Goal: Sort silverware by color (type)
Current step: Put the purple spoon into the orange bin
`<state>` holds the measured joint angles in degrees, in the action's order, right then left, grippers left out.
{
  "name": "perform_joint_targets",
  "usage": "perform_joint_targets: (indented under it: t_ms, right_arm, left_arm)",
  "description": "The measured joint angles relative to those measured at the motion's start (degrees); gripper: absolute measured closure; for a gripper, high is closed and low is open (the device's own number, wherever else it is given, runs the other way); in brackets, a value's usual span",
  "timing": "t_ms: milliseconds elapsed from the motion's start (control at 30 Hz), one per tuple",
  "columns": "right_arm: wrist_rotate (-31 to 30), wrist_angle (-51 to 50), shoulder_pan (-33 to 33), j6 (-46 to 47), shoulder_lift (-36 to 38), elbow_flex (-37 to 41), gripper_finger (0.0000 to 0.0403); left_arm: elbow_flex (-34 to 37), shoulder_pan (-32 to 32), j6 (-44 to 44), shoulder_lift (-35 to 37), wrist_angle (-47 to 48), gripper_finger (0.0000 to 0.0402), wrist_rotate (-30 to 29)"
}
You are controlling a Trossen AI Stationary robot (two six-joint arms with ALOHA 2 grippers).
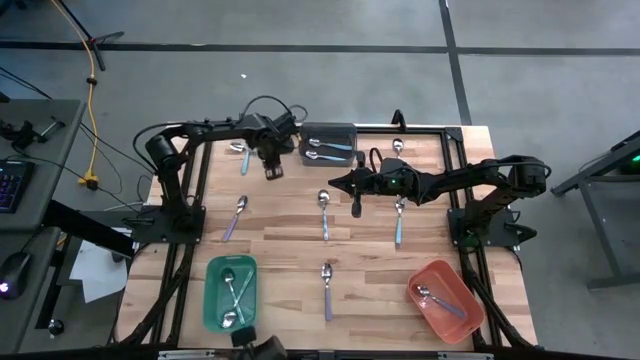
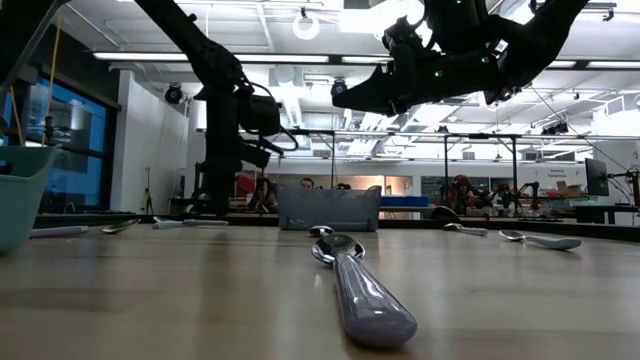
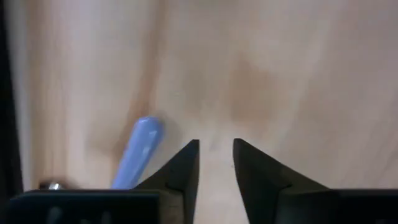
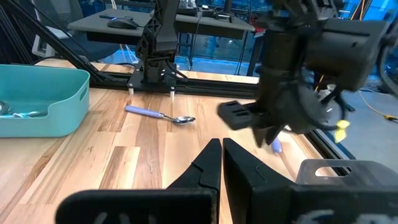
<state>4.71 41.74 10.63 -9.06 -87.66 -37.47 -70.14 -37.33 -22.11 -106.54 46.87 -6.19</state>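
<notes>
Several small spoons lie flat on the wooden table. A light blue one (image 1: 245,157) lies just left of my left gripper (image 1: 272,168); its handle end (image 3: 140,149) shows beside the fingers. That gripper (image 3: 216,149) hovers over bare wood next to the dark grey bin (image 1: 328,143), narrowly open and empty. My right gripper (image 1: 355,205) hangs shut and empty over the table's middle, between a blue-handled spoon (image 1: 324,213) and another (image 1: 398,220). Its wrist view shows the shut fingers (image 4: 222,148) and a lavender spoon (image 4: 158,115). Another lavender spoon (image 2: 350,275) lies near the front edge.
The dark grey bin holds spoons, as do the green bin (image 1: 230,290) at the near left and the red bin (image 1: 443,298) at the near right. A silver spoon (image 1: 397,147) lies at the far right. The two arms are close together over the table's far middle.
</notes>
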Motion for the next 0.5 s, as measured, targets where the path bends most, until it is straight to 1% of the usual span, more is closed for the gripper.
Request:
perform_joint_targets:
  t_ms: [33,100,133,167,233,333,400,500]
  right_arm:
    - [0.0,0.0,0.0,0.0,0.0,0.0,0.0403]
    - [0.0,-0.1,0.0,0.0,0.0,0.0,0.0403]
    - [0.0,-0.1,0.0,0.0,0.0,0.0,0.0403]
    - [0.0,-0.4,0.0,0.0,0.0,0.0,0.0403]
    - [0.0,-0.5,0.0,0.0,0.0,0.0,0.0403]
    - [0.0,-0.9,0.0,0.0,0.0,0.0,0.0403]
    - [0.0,-1.6,0.0,0.0,0.0,0.0,0.0403]
    - [0.0,-2.5,0.0,0.0,0.0,0.0,0.0403]
  left_arm:
    - [-0.4,-0.6,3.6,0.0,-0.4,0.0332,1.1]
    - [-0.5,-1.6,10.2,0.0,-0.6,0.0356,5.7]
    - [-0.5,-2.1,12.1,0.0,-0.6,0.0369,7.8]
    - [-0.3,-2.3,13.5,0.0,-1.0,0.0382,8.6]
    - [0.3,-2.5,17.3,0.2,-3.5,0.0397,8.5]
    - [1.6,-2.8,24.3,0.2,-6.0,0.0394,8.5]
    - [3.3,-2.5,26.4,1.3,-8.0,0.0397,8.4]
    - [6.8,-1.5,27.6,5.2,-12.6,0.0401,8.2]
